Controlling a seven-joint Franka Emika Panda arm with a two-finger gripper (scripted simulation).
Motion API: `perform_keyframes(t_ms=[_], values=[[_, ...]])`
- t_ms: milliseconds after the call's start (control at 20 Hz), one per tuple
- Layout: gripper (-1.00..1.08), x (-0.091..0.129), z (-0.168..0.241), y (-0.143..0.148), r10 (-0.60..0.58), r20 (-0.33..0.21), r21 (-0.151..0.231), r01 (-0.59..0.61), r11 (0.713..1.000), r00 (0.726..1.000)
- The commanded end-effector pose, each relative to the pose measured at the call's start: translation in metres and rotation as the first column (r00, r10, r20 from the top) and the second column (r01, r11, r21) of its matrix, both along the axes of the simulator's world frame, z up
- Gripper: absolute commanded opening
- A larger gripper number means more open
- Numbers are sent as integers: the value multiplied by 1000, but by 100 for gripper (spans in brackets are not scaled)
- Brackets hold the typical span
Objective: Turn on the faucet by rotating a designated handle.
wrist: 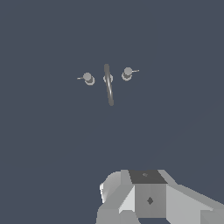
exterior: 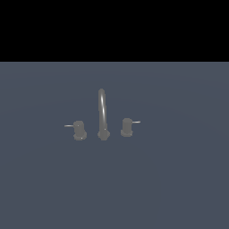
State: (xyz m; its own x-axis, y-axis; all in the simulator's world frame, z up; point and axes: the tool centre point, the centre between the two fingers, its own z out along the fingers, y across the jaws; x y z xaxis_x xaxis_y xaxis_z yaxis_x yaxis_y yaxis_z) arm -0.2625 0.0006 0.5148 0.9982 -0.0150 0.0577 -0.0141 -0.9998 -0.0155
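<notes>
Grey floor fills most of the exterior view. The faucet stands at frame centre, spout tallest, its twin knob right of centre. The handle sits left of centre: rigid metal, probably smooth, best pushed at its thin pin (more leverage). Only the wrist view shows the gripper body, lower right; whether its fingers are spread cannot be told.
</notes>
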Motion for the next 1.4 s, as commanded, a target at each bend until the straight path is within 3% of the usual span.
perform_keyframes(t_ms=[0,800,1350], values=[[-100,0,0,0,0,0,0,0,1000,1000],[-100,11,-41,29,-133,-6,2,133,991,991],[-100,36,-110,75,-347,-16,5,347,938,938]])
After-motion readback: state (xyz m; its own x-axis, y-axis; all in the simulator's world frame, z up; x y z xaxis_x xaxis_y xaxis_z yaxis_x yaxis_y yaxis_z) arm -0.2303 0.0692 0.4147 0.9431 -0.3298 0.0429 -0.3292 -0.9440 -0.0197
